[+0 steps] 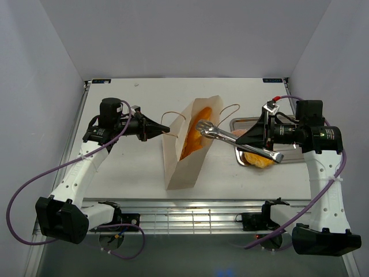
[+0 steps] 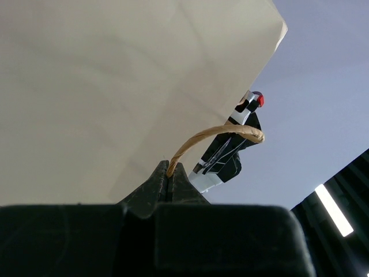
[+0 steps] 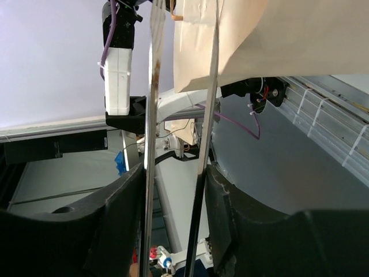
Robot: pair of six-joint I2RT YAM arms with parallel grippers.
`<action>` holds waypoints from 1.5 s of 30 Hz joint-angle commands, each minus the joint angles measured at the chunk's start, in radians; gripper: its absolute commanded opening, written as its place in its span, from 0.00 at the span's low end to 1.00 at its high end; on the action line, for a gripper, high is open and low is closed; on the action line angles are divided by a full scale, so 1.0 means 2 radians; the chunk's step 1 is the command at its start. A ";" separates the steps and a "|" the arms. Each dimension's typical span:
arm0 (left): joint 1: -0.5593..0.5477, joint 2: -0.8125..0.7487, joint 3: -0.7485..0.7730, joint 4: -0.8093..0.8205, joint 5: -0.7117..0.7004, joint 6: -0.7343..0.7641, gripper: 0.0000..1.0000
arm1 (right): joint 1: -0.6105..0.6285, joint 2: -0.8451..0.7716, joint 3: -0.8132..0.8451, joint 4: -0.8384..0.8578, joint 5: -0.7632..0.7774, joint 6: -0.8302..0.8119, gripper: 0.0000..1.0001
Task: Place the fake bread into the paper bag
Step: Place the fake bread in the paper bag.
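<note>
My left end effector (image 2: 170, 173) is pressed together on the brown cord handle (image 2: 219, 134) of the paper bag (image 1: 184, 167). The bag's tan wall rises directly ahead of it, so this arm is busy steadying the bag. My right end effector (image 1: 242, 140) is clamped on the long metal tongs (image 1: 230, 137). In its wrist view the two tong arms run forward between the fingers, one against each finger, with a gap between them. The tongs' long axis points straight out from that end effector toward the left arm, and the tips sit over the bag's open mouth. The fake bread (image 1: 196, 135) shows there as orange-gold pieces inside the bag. I cannot tell whether a piece sits between the tips or whether they are bare. More pastry (image 1: 259, 161) lies behind those tips, just under the right end effector and toward its near side, on the silver tray (image 1: 242, 122) that rests on the worktop. If I am fetching next, I judge the move is a pull back and a dip. The tongs must turn from pointing at the bag to pointing down and nearer, since that piece sits almost beneath the wrist rather than ahead of it. The right arm is far nearer to it, and the left arm is well apart on the other side of the bag.
</note>
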 commanded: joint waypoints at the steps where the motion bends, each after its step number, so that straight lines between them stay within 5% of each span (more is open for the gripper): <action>1: 0.001 -0.009 0.013 -0.005 0.000 0.008 0.00 | 0.001 -0.003 0.020 0.003 -0.023 -0.003 0.50; 5: 0.000 -0.008 0.015 -0.005 0.000 0.008 0.00 | 0.001 -0.011 0.017 0.069 -0.034 0.059 0.44; 11: 0.000 -0.010 0.015 -0.005 -0.004 0.007 0.00 | 0.001 -0.029 -0.038 0.490 -0.011 0.389 0.44; 17: 0.000 -0.011 0.013 0.001 -0.001 0.006 0.00 | -0.006 0.068 0.063 0.506 0.040 0.369 0.43; 23: 0.001 -0.014 0.010 0.005 0.009 0.008 0.00 | -0.112 0.110 0.075 0.500 0.056 0.351 0.38; 26: 0.001 -0.011 0.010 0.008 0.015 0.008 0.00 | -0.183 0.097 0.024 0.476 0.062 0.329 0.36; 31: 0.001 -0.002 0.013 0.011 0.026 0.013 0.00 | -0.283 0.091 -0.001 0.223 0.107 0.124 0.37; 34: 0.001 0.002 0.010 0.016 0.034 0.014 0.00 | -0.292 0.086 -0.033 0.099 0.139 0.034 0.39; 45: 0.001 0.005 -0.004 0.033 0.052 0.008 0.00 | -0.305 -0.010 -0.083 -0.066 0.287 -0.042 0.40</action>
